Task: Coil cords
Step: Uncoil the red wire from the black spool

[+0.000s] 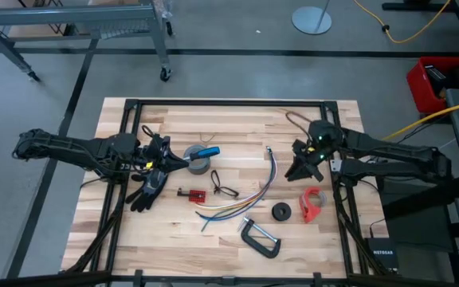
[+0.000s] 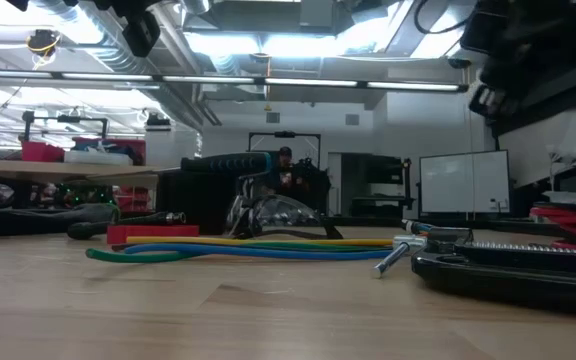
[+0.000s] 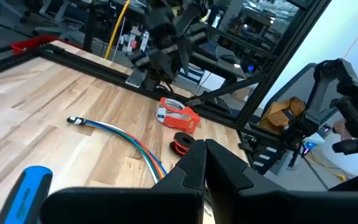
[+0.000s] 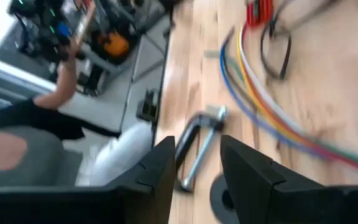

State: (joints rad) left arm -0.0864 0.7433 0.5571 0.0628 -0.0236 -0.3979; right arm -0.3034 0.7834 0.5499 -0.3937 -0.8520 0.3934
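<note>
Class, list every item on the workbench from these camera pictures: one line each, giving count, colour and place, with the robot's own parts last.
Cord bundle: one, yellow, blue, green and purple strands, table centre.
Eyeglasses: one pair, black, left of the bundle.
Red block: one, beside the eyeglasses.
Tape roll: one, grey, centre-left.
Blue-handled tool: one, lying on the tape roll.
Clamp: one, black and silver, near front edge.
Round spool: one, black, right of centre.
Tape dispenser: one, red, right side.
Glove: one, black, left side.
Left gripper: one, dark, shut, at the tape roll.
Right gripper: one, dark, open, above the dispenser.
</note>
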